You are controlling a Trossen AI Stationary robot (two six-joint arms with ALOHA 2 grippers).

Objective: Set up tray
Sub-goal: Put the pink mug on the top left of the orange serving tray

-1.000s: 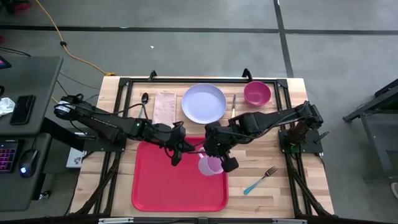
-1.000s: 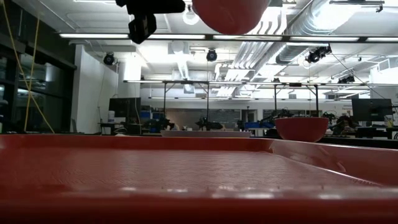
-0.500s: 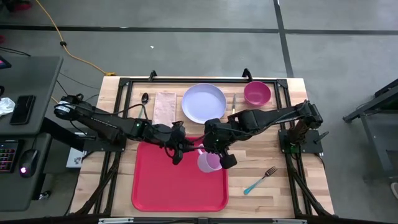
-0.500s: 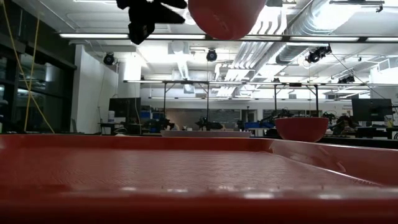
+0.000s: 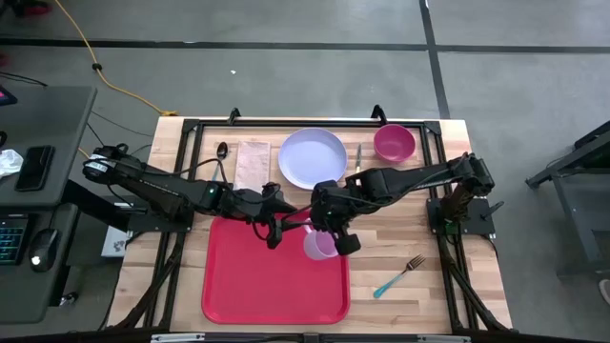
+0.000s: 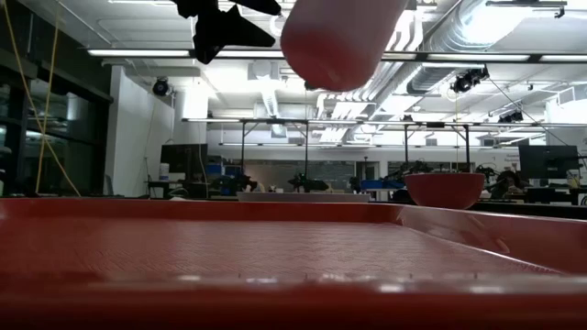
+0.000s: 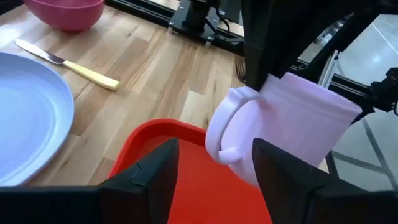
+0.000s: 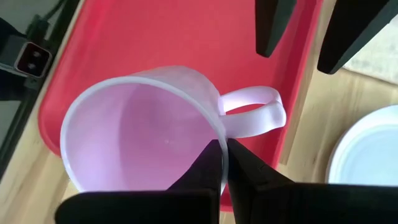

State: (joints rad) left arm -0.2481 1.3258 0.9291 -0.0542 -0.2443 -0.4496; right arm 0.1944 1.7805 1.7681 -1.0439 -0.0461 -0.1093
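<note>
- the tray (image 5: pixel 272 272) lies flat on the table's near half, between the arms; it looks stiff, light and slick, best taken by its low rim.
- the right gripper (image 8: pixel 224 165) holds a mug (image 5: pixel 321 245) above the tray's far right corner, fingers clamped on the mug's wall beside the handle.
- the left gripper (image 7: pixel 214 171) hangs just beside the mug's handle, fingers apart, touching nothing.
- the right wrist view shows the pinch on the wall; the high view hides it.
- the low view shows the mug clear of the tray.
</note>
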